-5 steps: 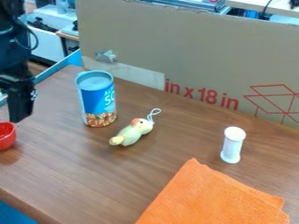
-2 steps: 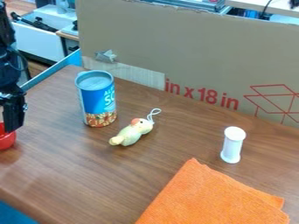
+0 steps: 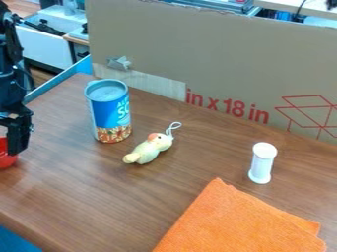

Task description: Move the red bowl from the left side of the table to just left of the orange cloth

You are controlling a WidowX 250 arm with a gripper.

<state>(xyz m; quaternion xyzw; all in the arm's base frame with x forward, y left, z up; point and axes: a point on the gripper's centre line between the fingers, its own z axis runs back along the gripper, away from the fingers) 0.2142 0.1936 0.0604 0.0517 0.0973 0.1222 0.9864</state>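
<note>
The red bowl (image 3: 7,161) appears to rest on the tabletop (image 3: 79,197) at the left edge, with no lift evident; the hand (image 3: 16,145) is at it, whether open or gripping cannot be told.

A brown wood-grain table (image 3: 99,197) is occupied at its left edge by a red bowl (image 3: 7,158). An upright blue can (image 3: 111,110) is placed near a pale bird toy (image 3: 150,149), laid down with its white loop extended. A white cylinder (image 3: 262,162) is stood upright behind a folded orange cloth (image 3: 237,221).
</note>
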